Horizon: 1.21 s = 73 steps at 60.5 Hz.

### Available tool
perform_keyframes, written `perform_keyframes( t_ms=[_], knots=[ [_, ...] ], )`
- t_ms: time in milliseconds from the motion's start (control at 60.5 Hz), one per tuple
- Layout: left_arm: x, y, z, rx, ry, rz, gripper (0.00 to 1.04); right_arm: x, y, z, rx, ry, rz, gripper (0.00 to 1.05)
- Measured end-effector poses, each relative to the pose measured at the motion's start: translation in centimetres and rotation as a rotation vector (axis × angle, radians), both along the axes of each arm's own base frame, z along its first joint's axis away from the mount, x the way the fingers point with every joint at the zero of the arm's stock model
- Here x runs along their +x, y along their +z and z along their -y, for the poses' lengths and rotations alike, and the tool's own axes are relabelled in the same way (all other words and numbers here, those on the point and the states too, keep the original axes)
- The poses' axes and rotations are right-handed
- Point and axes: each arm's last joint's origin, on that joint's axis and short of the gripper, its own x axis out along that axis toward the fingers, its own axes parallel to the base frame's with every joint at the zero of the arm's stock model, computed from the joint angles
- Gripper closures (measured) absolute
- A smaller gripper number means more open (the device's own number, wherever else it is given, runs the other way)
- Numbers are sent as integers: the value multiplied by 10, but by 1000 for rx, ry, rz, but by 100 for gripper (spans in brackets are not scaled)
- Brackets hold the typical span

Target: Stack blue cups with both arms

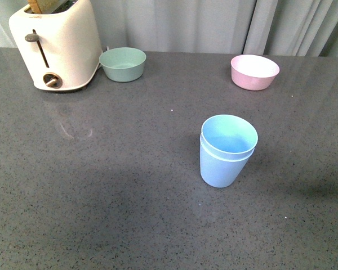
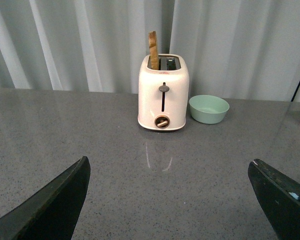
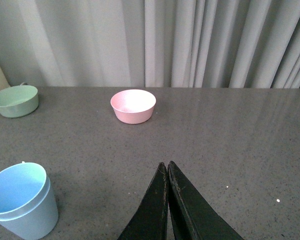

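Already the two blue cups [image 1: 226,151] stand nested, one inside the other, upright on the grey table [image 1: 129,191], right of its middle. Nothing touches them. The right gripper [image 3: 167,169] has its fingers pressed together, empty; the left gripper [image 2: 170,200] is spread wide, facing the toaster [image 2: 163,92] beside the green bowl [image 1: 123,63]. The pink bowl [image 1: 254,71] sits behind the cups.
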Motion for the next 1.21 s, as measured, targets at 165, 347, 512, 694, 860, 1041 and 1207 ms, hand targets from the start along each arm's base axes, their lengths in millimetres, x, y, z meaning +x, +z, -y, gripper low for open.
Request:
perform_keyframes(
  t_ms=[165, 347, 512, 694, 860, 1041, 1207],
  knots=[
    [0, 0, 0, 0, 0, 0, 9, -9, -5, 0, 0, 0, 3, 103],
    [0, 0, 0, 0, 0, 0, 9, -16, -9, 0, 0, 0, 3, 103],
    [0, 0, 0, 0, 0, 0, 9, -21, -9, 0, 0, 0, 31, 103],
    [0, 0, 0, 0, 0, 0, 9, -26, -8, 0, 0, 0, 33, 103],
    [0, 0, 0, 0, 0, 0, 9, -31, -8, 0, 0, 0, 35, 103],
    [0, 0, 0, 0, 0, 0, 9, -35, -8, 0, 0, 0, 34, 103],
    [0, 0, 0, 0, 0, 0, 9, -45, -13, 0, 1, -2, 2, 103]
  ],
)
